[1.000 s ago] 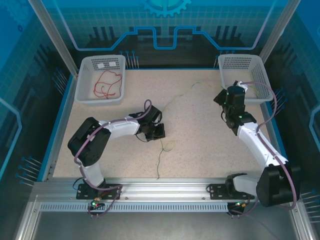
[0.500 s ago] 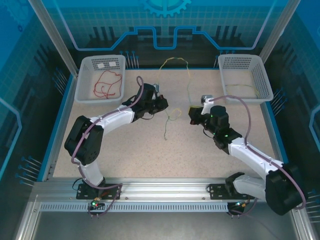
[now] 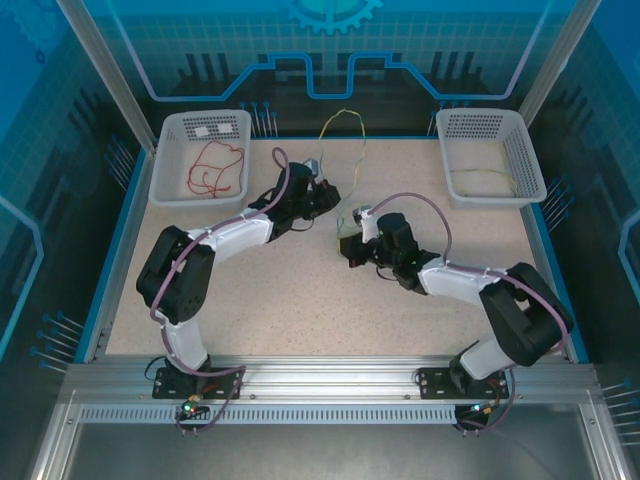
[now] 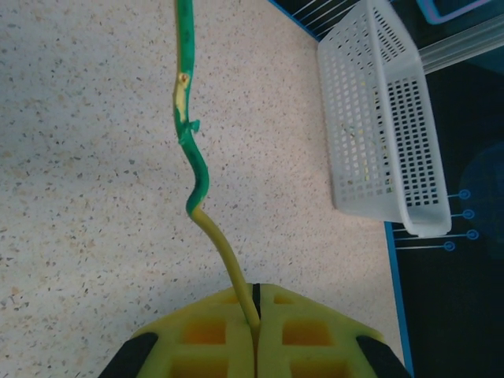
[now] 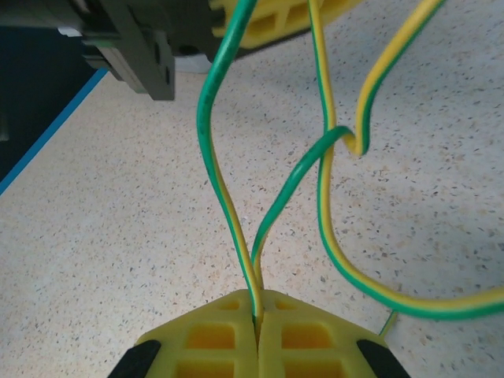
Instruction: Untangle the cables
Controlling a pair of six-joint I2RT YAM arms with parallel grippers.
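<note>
A: Which step?
B: Mid-untangle over the worktop (image 3: 300, 300). The red cable (image 3: 215, 170) is in the left basket (image 3: 196, 202), the yellowish cable (image 3: 480, 177) in the right basket (image 3: 480, 125).
A: Grippers?
B: The left gripper (image 4: 256, 307) and right gripper (image 5: 257, 315) each pinch the green-yellow cable (image 5: 213, 142), which is looped up between them.
A: Next?
B: Prob. draw apart gently so the crossing slips. It's hard to tell if it's a real knot.
</note>
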